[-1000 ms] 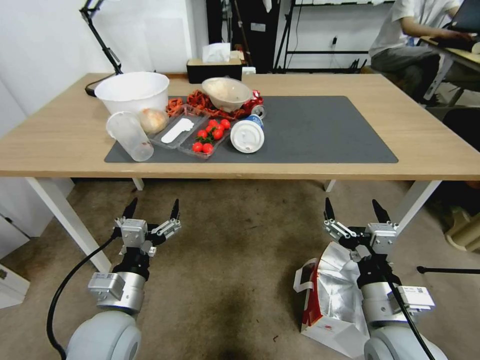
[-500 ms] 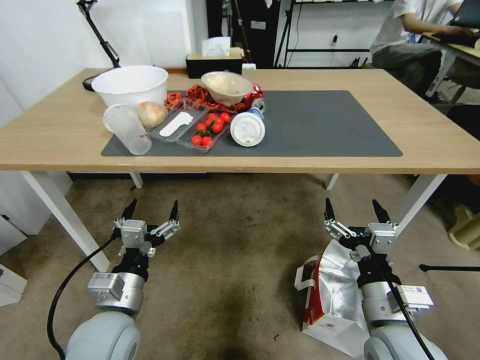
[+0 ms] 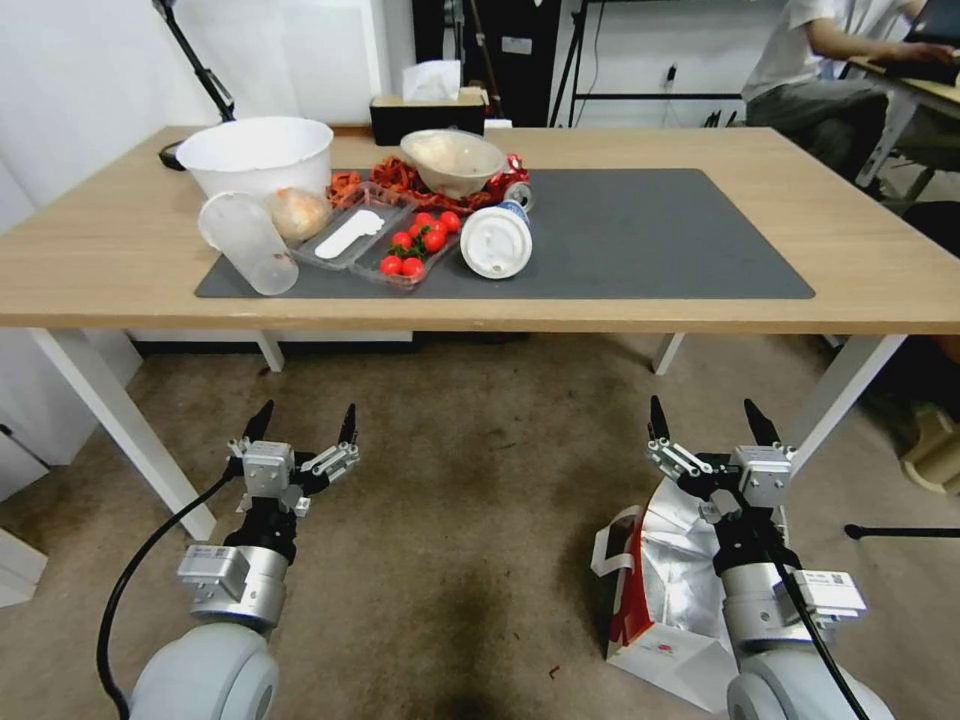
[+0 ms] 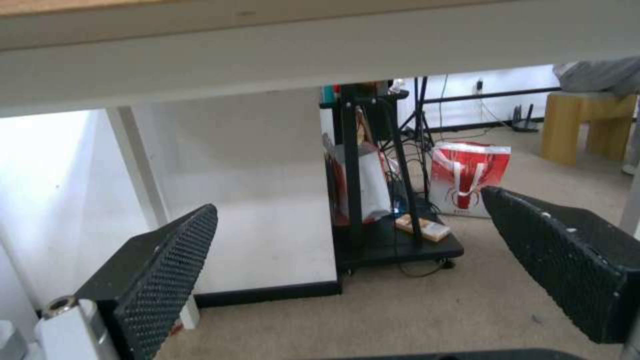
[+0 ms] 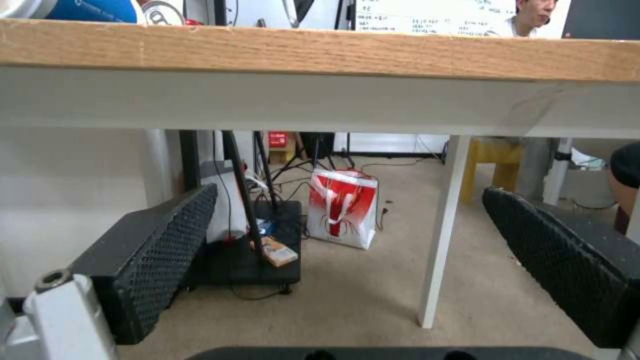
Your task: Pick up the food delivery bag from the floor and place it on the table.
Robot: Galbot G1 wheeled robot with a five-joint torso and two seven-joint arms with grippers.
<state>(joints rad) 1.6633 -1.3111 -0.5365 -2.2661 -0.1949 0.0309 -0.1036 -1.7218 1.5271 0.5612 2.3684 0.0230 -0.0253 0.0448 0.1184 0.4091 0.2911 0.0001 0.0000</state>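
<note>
the bag (image 3: 665, 585) lies on the floor (image 3: 470, 520) under my right claw (image 3: 703, 420), whose fingers are spread wide and empty, so it is placed to drop onto it. my left claw (image 3: 303, 422), equally wide and empty, waits before the table (image 3: 120, 270).

Spread left claw (image 4: 347, 260) under table (image 4: 267, 55)

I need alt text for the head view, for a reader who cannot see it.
A food delivery bag lies on the floor under the open right end effector. The open left end effector hovers over bare carpet. Ahead, the table holds bowls, cups and tomatoes.
</note>
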